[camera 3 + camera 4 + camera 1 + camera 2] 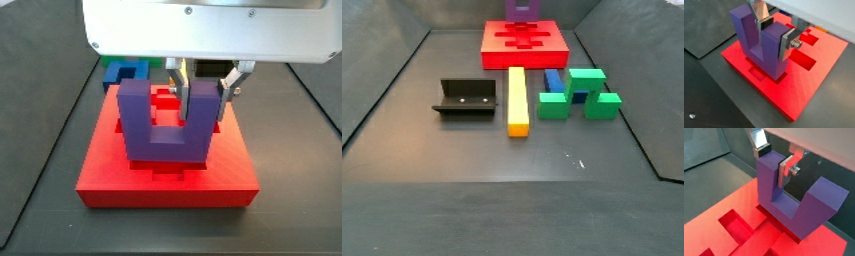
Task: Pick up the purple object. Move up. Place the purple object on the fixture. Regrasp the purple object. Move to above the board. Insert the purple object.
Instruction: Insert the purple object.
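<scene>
The purple object [756, 47] [811, 203] [163, 135] stands upright with both prongs pointing up. My gripper [775, 34] [774, 162] [201, 93] is shut on one prong, a silver finger [787, 42] flat against each side of it. Its base is held just above the red board [814, 85] [724, 208] [167, 188], over a bar-shaped recess. In a side view the purple object [521, 10] shows at the far end of the board [525, 48]. The black fixture [465, 97] stands apart with nothing in it.
A yellow bar [517, 98] lies in front of the board. Beside it are a blue block [553, 82] and green blocks [580, 92]. The blue block [128, 70] also shows behind the board. Grey walls close in the floor on both sides.
</scene>
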Robot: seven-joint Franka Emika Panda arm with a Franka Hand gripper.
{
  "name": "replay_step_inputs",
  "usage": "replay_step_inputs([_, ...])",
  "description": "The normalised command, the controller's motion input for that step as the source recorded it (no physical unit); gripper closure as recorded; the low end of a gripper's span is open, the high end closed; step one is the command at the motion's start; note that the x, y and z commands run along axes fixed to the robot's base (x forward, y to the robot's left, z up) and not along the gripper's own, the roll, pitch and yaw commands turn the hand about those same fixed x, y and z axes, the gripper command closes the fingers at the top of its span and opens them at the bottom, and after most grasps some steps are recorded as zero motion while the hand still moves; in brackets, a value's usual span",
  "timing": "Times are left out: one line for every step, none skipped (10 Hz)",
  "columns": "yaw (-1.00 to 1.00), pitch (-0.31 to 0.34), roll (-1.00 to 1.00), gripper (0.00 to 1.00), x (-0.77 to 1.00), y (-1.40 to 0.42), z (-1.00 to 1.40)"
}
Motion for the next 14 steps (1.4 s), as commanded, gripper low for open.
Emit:
replay_step_inputs([0.08,-0.216,0.36,1.0,0.0,-0.19,0.03])
replay_step_inputs([0.05,-0.2,0.44,1.0,0.0,-0.2,0.0])
replay_step_inputs([0.08,-0.154,0.32,1.0,0.0,-0.14,0.0])
replay_step_inputs([0.07,-0.111,0.22,1.0,0.08,0.0,-0.08])
replay_step_inputs([0.01,0.0,0.23,1.0,0.13,0.0,-0.13])
replay_step_inputs([0.0,0.073,0.16,1.0,0.05,0.0,-0.23])
replay_step_inputs([0.0,0.111,0.04,1.0,0.0,0.0,-0.3])
replay_step_inputs([0.0,0.057,0.0,1.0,0.0,0.0,-0.23])
replay_step_inputs([0.0,0.063,0.0,1.0,0.0,0.0,-0.17])
replay_step_inputs([0.0,0.047,0.0,1.0,0.01,0.0,-0.16])
replay_step_inputs([0.0,0.036,0.0,1.0,0.03,0.0,-0.15])
replay_step_inputs([0.0,0.031,0.0,1.0,0.06,0.0,-0.18])
replay_step_inputs([0.0,0.037,0.0,1.0,0.07,0.0,-0.2])
replay_step_inputs([0.0,0.011,-0.02,1.0,0.06,0.0,-0.25])
